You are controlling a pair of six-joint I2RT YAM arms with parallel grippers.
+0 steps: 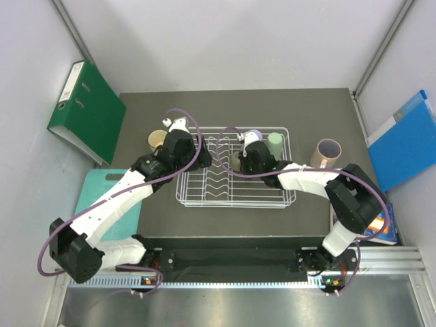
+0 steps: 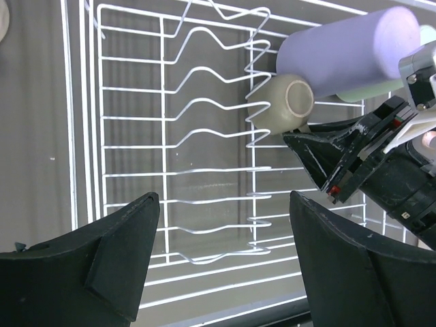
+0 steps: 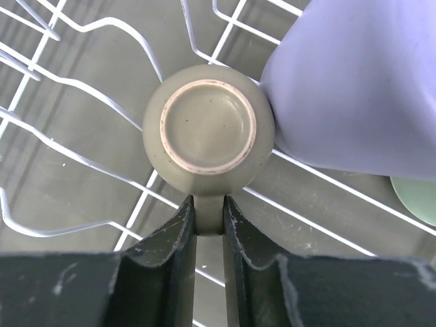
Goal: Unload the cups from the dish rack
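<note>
Mid-pick: our R end effector [image 3: 209, 216] pinches the handle of the olive mug [image 3: 208, 129], upside down in the rack [image 2: 163, 117]. L end effector [image 2: 223, 199] hangs open over the slots. Next we'd lift straight up, clear of wires & tumbler [image 3: 354, 82].

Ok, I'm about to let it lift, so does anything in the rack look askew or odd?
Nothing spilled or broken. The olive mug sits bottom-up in the dish rack, its handle pinched by the right tool; the lavender tumbler touches its side, so it may get nudged.
</note>
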